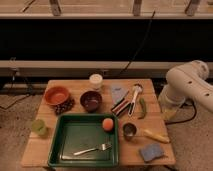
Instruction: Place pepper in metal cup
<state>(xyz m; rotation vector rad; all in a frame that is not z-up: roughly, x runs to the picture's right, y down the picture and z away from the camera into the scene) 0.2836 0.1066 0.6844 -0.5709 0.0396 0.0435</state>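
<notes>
The pepper (143, 107) lies flat on the wooden bench (35, 150), towards its right edge. Its long axis runs nearly straight from the far side to the near side. One tip points to the back of the bench and the other to the front, with a slight bow along the green pod; which end bears the stem cannot be made out. A metal spoon (135, 92) and some dark red-striped utensils (121, 107) lie just to the left of the pod, at a similar slant. The metal cup (129, 131) stands upright nearer the front and a little left of the pepper, apart from it, close to the right wall of the green tray (75, 132). A fork (93, 148) and an orange round fruit (107, 124) lie in the tray. A yellow elongated item (156, 135) rests just right of the metal cup, with a blue sponge (150, 152) in front of it. Farther back are a dark bowl (91, 100), an orange bowl (56, 95) and a white cup (96, 81), and a green plastic cup (39, 127) stands at the left. The tool (170, 112) hangs under the white arm (192, 82) beside the bench's right edge, well apart from the pepper, its jaws apart and holding nothing.
</notes>
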